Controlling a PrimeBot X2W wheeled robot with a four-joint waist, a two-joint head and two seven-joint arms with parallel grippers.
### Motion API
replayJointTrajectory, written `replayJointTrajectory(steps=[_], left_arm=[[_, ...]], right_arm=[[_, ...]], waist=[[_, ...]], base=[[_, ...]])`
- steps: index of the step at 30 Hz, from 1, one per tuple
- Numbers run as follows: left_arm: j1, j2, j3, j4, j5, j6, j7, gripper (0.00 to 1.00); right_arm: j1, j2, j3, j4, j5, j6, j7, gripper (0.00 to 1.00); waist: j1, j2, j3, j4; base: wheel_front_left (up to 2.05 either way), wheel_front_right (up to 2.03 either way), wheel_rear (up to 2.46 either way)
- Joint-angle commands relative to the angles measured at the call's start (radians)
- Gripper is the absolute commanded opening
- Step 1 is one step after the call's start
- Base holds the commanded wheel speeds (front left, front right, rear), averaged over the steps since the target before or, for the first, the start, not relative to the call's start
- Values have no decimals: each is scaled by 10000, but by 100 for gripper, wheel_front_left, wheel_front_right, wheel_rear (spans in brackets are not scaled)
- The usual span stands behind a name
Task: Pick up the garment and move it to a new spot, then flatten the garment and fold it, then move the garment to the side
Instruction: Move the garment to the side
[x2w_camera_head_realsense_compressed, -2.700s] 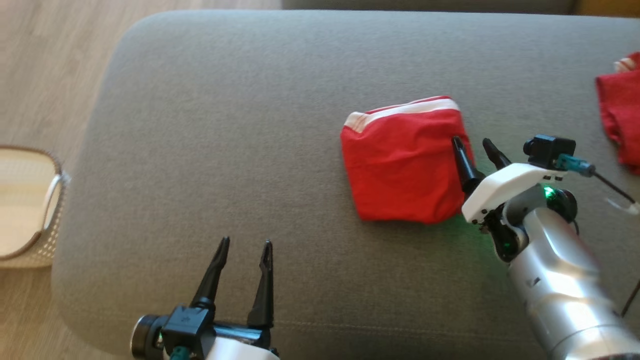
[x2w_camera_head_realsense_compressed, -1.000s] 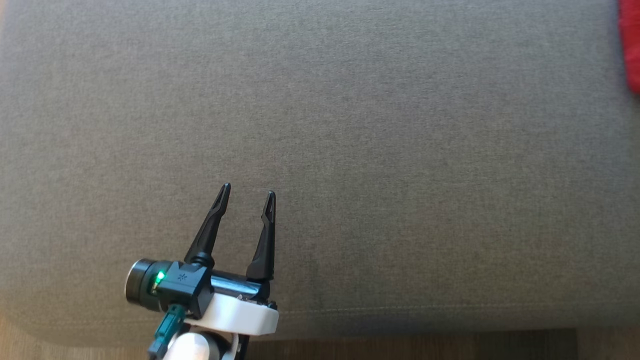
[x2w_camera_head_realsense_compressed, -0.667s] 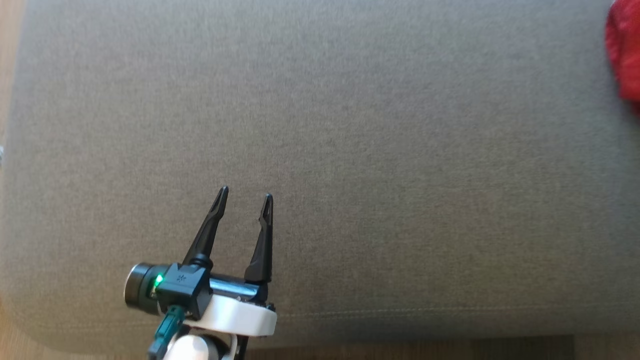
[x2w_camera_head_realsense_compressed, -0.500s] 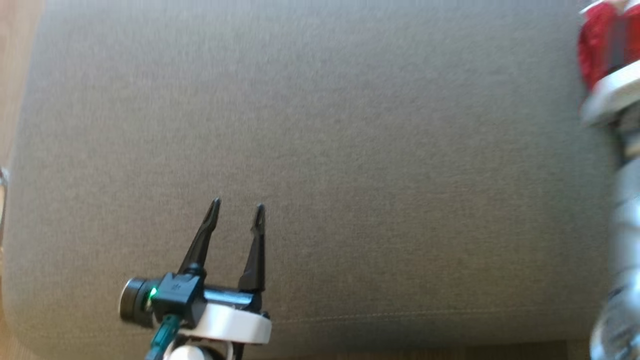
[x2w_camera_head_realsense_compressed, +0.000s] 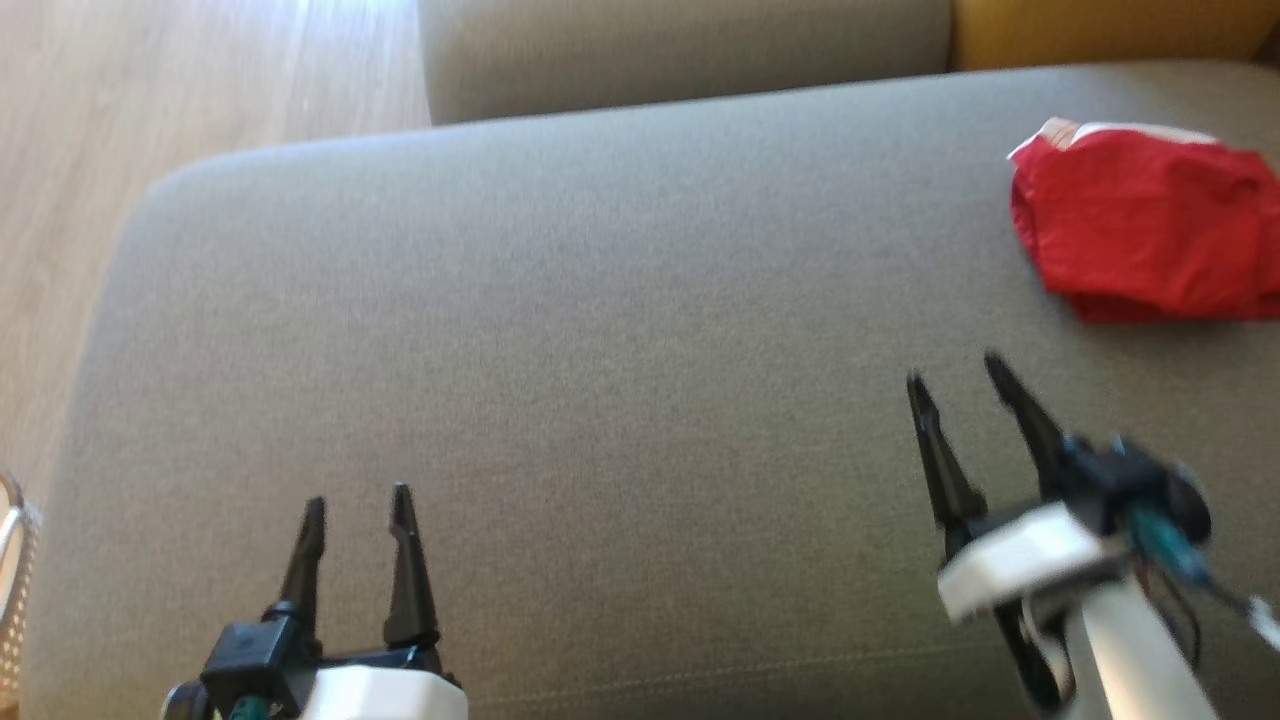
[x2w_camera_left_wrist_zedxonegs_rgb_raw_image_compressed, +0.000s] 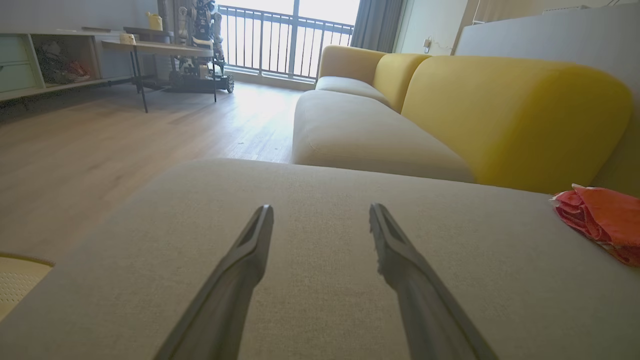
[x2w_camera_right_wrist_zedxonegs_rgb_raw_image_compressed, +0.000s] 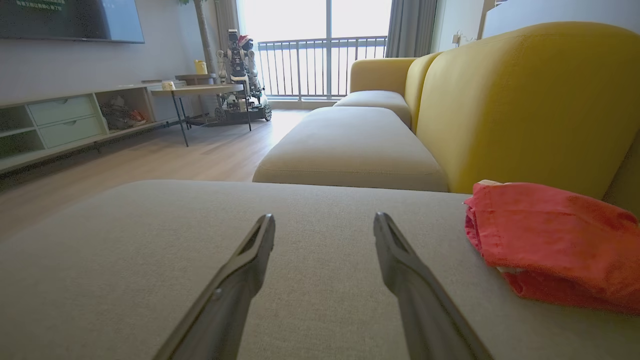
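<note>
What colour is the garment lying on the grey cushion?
The garment is red with a white edge band, clearest in the head view.

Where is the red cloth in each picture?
Head view: the red cloth lies upper right on the grey cushion.
Left wrist view: cloth at the far right edge.
Right wrist view: cloth at the right.
Shared landmark: the yellow backrest just behind it.

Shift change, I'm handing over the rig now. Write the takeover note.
Left gripper: open, empty, over the grey cushion.
Right gripper: open, empty, short of the red garment.
The red garment lies folded at the cushion's far right, touching neither gripper.
Done: fold and move aside, by the look of it.
Left: probably nothing; check the fold is neat.
</note>
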Motion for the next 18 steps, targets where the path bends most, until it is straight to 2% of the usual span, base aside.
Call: replayJointTrajectory(steps=[1,8,18], left_arm=[[-251,-45,401,-400,187,24,-51,100],[96,-45,544,-718,1461,52,-51,100],[502,-45,663,-867,1588,-137,-51,100]], right_arm=[[-57,80,217,-588,234,-4,-95,100],[2019,87,130,-2275,570,-4,-95,100],[2769,88,-54,-2715,527,-4,-95,100]], waist=[[0,-1,-175,-48],[0,-1,-524,-8],[0,-1,-838,31]], base=[[0,0,0],[0,0,0],[0,0,0]])
